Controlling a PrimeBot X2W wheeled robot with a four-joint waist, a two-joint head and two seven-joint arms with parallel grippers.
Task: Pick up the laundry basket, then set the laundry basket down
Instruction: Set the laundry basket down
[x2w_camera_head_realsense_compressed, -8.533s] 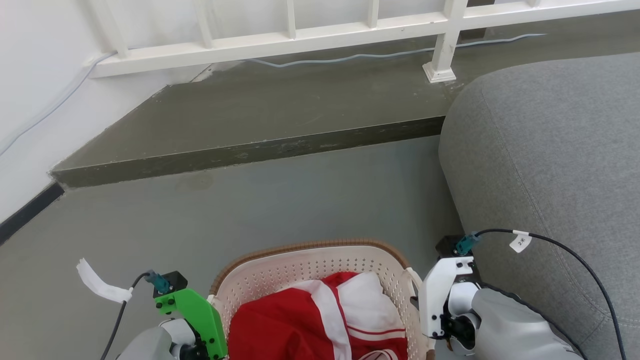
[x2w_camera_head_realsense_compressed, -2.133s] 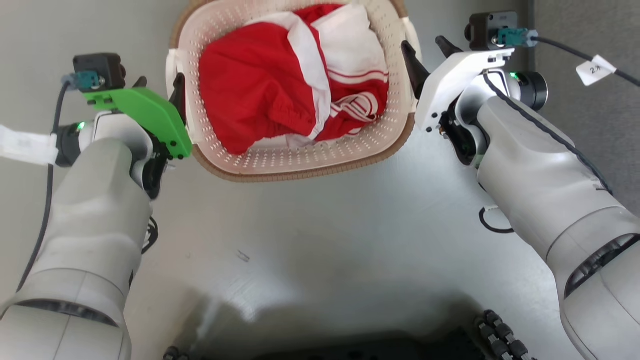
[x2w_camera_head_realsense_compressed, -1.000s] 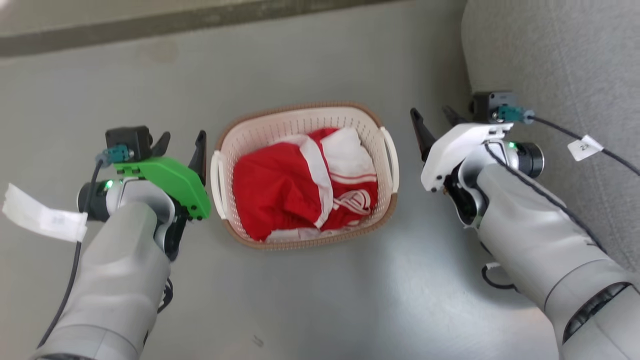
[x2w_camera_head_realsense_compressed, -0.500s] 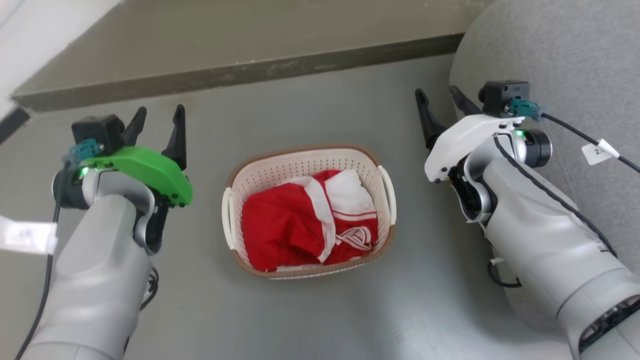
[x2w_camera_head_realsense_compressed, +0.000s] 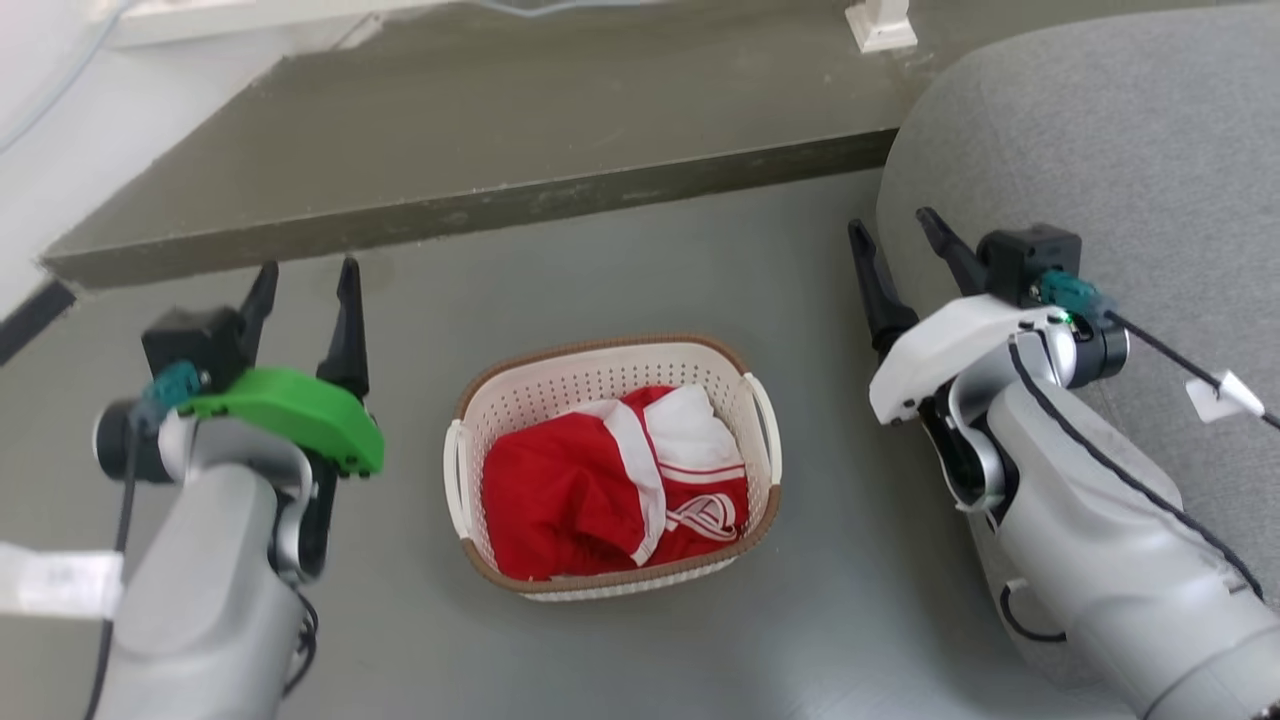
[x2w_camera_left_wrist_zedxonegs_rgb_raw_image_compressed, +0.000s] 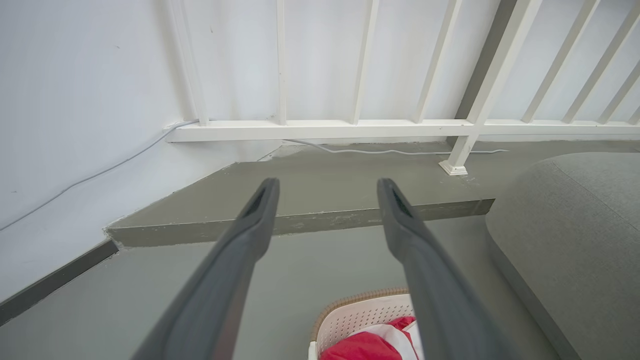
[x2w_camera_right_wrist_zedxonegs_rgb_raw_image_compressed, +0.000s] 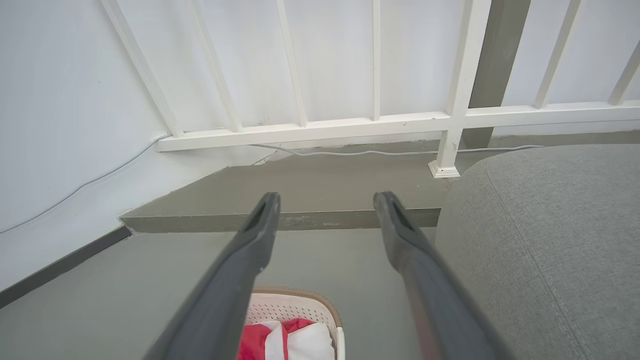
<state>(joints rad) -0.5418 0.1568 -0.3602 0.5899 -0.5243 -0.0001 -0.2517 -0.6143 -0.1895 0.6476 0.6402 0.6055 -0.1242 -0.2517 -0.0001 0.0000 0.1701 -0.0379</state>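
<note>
A: What's there?
B: One basket on the floor, clothes inside.
A: Held?
B: No. Left gripper and right gripper, two, flank it, both gaping, empty.

A grey upholstered sofa stood at the floor's right edge; a raised concrete step carried a white railing and a pale cable

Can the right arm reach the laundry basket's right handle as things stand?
Probably yes: the right gripper, jaws open, hangs beside the laundry basket, only bare floor between it and the right handle.
</note>
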